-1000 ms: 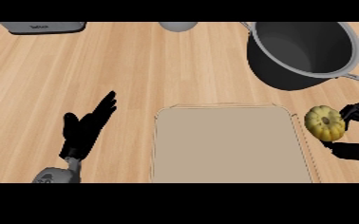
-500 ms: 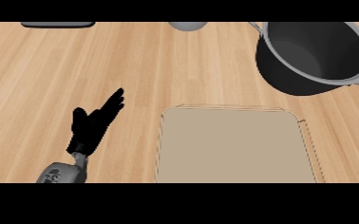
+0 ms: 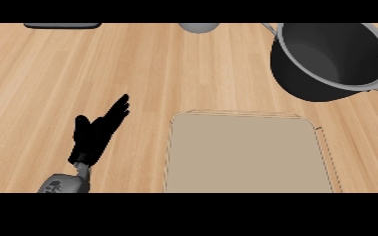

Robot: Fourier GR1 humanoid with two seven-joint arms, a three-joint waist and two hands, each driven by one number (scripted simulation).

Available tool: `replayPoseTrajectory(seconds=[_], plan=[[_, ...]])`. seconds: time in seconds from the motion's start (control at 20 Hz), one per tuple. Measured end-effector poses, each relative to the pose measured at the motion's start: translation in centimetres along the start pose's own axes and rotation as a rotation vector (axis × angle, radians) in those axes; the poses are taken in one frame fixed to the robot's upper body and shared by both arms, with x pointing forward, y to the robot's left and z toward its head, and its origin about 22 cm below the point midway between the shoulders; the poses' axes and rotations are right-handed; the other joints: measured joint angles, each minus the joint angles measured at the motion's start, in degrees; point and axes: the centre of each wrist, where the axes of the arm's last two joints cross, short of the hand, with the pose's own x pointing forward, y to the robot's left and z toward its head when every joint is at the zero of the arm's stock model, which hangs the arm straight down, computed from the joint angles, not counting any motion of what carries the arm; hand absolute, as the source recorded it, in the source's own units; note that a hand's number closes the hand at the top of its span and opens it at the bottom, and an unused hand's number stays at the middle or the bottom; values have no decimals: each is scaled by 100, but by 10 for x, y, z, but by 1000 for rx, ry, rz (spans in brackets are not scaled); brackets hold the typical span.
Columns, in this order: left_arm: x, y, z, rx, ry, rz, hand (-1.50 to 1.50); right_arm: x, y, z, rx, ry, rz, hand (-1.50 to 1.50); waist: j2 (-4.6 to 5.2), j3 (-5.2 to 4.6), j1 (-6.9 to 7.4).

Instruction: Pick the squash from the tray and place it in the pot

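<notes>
Counter [image 3: 148, 70] of pale wood grain fills the head view. Near its front edge, toward the right, lies the tray [image 3: 247, 155], a beige rectangle with rounded corners and a thin raised rim; its surface is bare, and its front side runs out of the picture. Beyond the tray's far right corner stands the pot [image 3: 325, 60], dark grey with a lighter metal rim, close to the counter's right edge and cut off by the frame on that side. Its inside looks dark and shows nothing in it. The pot and the tray are apart, with a strip of wood between them.

At the counter's front left, the left hand [image 3: 94, 136] shows on its grey forearm, fingers straight and spread, pointing toward the far right, holding nothing. It stands just left of the tray without touching it.

Along the far edge sit two partly cropped things: a flat dark object [image 3: 63, 25] at the far left corner and a rounded grey object [image 3: 198, 27] near the middle.

The squash cannot be seen anywhere, and neither can the right hand.
</notes>
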Motion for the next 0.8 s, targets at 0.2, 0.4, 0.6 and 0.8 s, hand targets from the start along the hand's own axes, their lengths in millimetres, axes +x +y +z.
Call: replayPoseTrajectory(seconds=[0.2,0.4,0.6,0.8], plan=[[1,0,-2,6,-1,-6,0,31,9,-36,47,6,59,150,1,-3,9],[-2,-3,-5,-5,-5,-7,0,60,27,-67,106,27,127,150,6,-3,25],[1,-1,-6,-3,-7,-13,0,75,52,-89,153,37,197,150,14,0,51],[2,-2,-7,-17,-12,-16,0,86,79,-108,198,56,309,150,32,2,111]])
